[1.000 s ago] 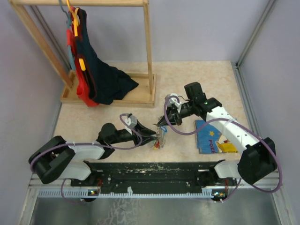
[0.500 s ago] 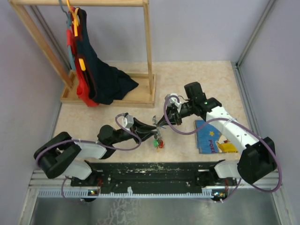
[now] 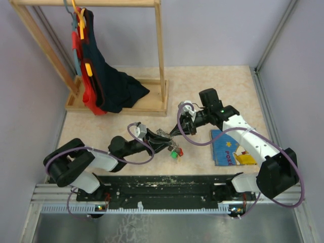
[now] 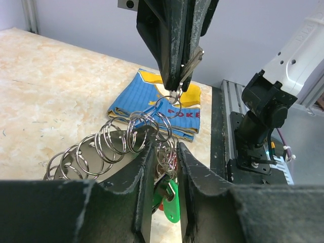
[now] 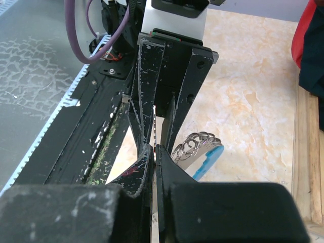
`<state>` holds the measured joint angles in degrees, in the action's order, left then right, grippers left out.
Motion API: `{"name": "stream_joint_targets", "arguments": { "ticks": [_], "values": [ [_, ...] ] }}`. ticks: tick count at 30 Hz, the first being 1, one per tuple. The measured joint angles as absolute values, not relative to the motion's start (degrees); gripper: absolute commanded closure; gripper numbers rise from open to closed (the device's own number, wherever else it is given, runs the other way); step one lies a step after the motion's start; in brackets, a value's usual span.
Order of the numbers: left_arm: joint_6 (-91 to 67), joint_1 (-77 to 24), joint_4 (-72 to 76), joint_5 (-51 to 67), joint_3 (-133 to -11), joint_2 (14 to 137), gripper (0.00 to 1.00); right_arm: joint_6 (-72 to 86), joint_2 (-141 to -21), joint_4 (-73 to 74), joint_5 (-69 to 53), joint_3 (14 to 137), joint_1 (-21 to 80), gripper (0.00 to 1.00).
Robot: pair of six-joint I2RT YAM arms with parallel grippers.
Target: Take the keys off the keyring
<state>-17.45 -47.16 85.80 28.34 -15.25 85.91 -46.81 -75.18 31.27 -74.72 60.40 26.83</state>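
Your left gripper (image 4: 164, 167) is closing on the keyring (image 4: 126, 140), with the keys (image 4: 171, 200) dangling just beneath its fingers. Your right gripper (image 4: 177, 83), directly opposite and nearly touching, pinches a key on the keyring. Its rings run crosswise past the gripper tips.

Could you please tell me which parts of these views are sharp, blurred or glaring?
Left wrist: keyring sharp, with glints; left hand dark and blurred. Right wrist: right hand blurred at the bottom. Top external: evenly lit, keys too small to resolve.
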Motion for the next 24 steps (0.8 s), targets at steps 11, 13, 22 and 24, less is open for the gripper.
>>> {"name": "stream_joint_targets", "arguments": {
  "ticks": [11, 13, 22, 24],
  "values": [
    [-18.15, -48.58, 86.13, 23.42, -15.25, 86.13, 0.75, -46.83, -75.18, 31.22, -74.72, 60.40, 26.83, 1.00],
    [-18.15, -48.84, 86.13, 22.63, -15.25, 86.13, 0.76, -46.83, -75.18, 31.20, -74.72, 60.40, 26.83, 1.00],
    [-18.13, -49.58, 86.15, 19.94, -15.25, 86.13, 0.80, -46.83, -75.18, 31.09, -74.72, 60.38, 26.83, 1.00],
    [-18.11, -49.76, 86.15, 19.62, -15.22, 86.13, 0.80, -46.81, -75.18, 31.09, -74.72, 60.38, 26.83, 1.00]
  ]
}}
